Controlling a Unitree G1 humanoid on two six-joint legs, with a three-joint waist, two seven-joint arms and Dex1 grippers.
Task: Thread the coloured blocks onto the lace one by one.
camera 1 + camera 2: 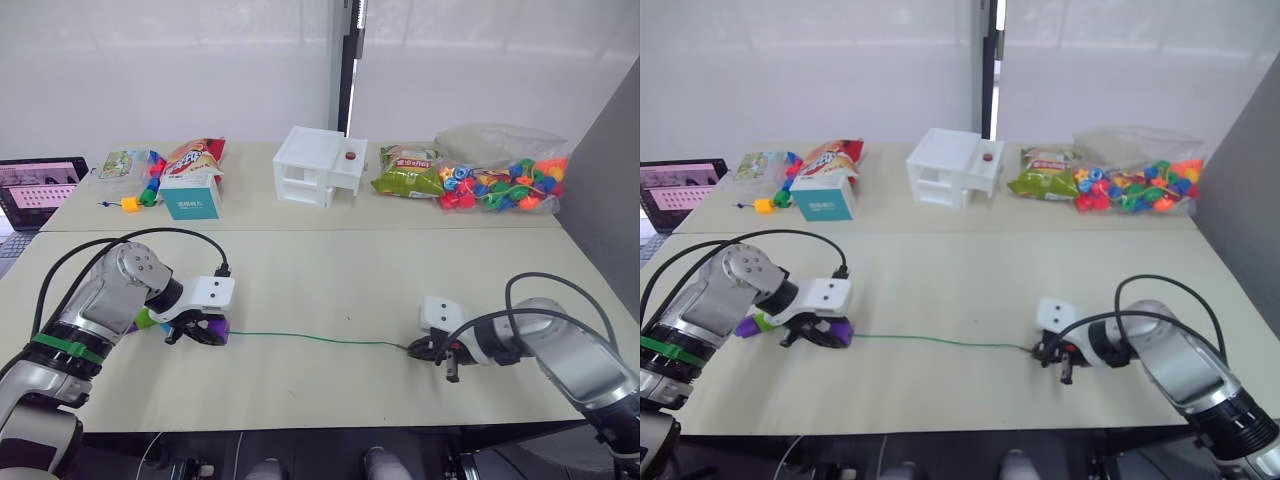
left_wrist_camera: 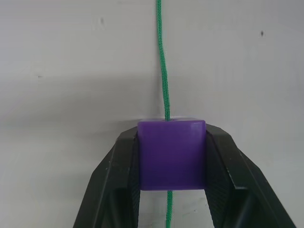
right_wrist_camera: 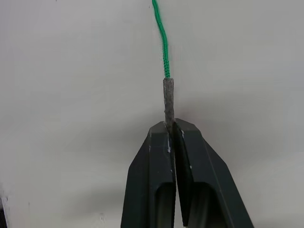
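Note:
A thin green lace [image 1: 310,338] lies stretched across the near part of the table between my two grippers. My left gripper [image 2: 171,161] is shut on a purple block [image 2: 171,154], and the lace runs through that block. Behind it, by my left wrist, sit a light green block [image 1: 146,318] and another purple block [image 1: 135,325]. My right gripper [image 3: 172,130] is shut on the lace's stiff grey tip [image 3: 168,99], low over the table at the near right [image 1: 420,349].
Along the far edge of the table [image 1: 330,270] stand a white drawer unit [image 1: 318,166], a bag of round beads [image 1: 505,180], snack packets [image 1: 408,168], a teal box [image 1: 190,195] and a yellow bead [image 1: 129,204]. A laptop [image 1: 38,190] sits far left.

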